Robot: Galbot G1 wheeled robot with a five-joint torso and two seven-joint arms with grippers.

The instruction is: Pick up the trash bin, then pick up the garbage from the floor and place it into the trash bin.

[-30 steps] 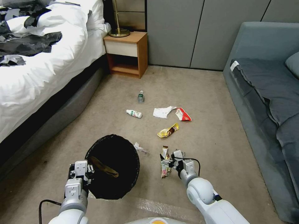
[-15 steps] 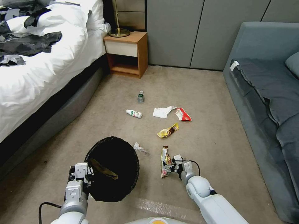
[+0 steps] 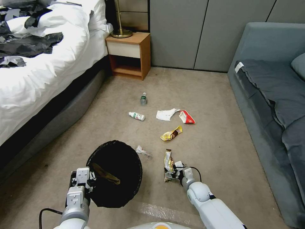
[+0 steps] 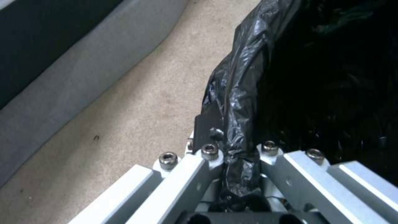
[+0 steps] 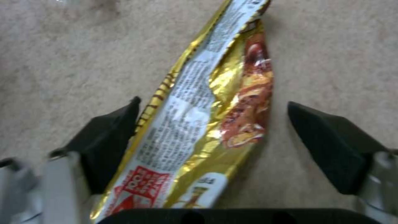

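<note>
Below, crinkled gold snack wrapper (image 5: 207, 124) between spread right end effector (image 5: 211, 137) fingers.

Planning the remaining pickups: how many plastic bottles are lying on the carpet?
2: a clear bottle nearest the nightstand, and a white bottle just nearer the robot. None seem hidden.

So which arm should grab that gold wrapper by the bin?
Right. The right gripper sits open with the gold wrapper between its fingers, while the left gripper is shut on the trash bin rim.
</note>
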